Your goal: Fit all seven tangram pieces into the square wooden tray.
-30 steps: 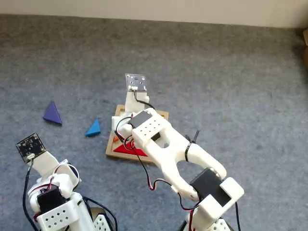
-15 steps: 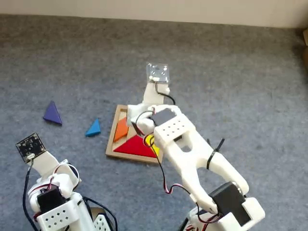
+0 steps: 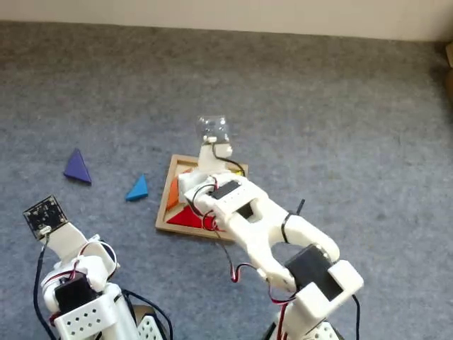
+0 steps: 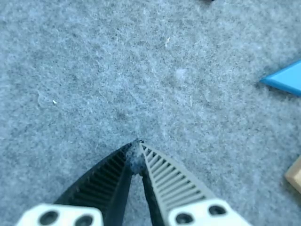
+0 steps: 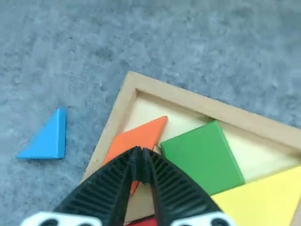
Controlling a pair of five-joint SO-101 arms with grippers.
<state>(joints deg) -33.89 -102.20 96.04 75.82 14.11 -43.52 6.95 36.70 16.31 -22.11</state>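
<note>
The square wooden tray (image 3: 163, 203) is part filled; two triangles lie loose outside it.
High view: I see the right arm (image 3: 248, 219) stretched over the tray, a light blue triangle (image 3: 137, 188) just beside it and a purple triangle (image 3: 77, 167) farther off on the grey desk (image 3: 340, 106). Left wrist view: my left gripper (image 4: 139, 147) is pinched closed, empty, over bare desk. Right wrist view: my right gripper (image 5: 140, 154), also closed on nothing, sits above the orange piece (image 5: 143, 133), which lies in the tray beside the green square (image 5: 202, 157) and a yellow piece (image 5: 258, 197).
</note>
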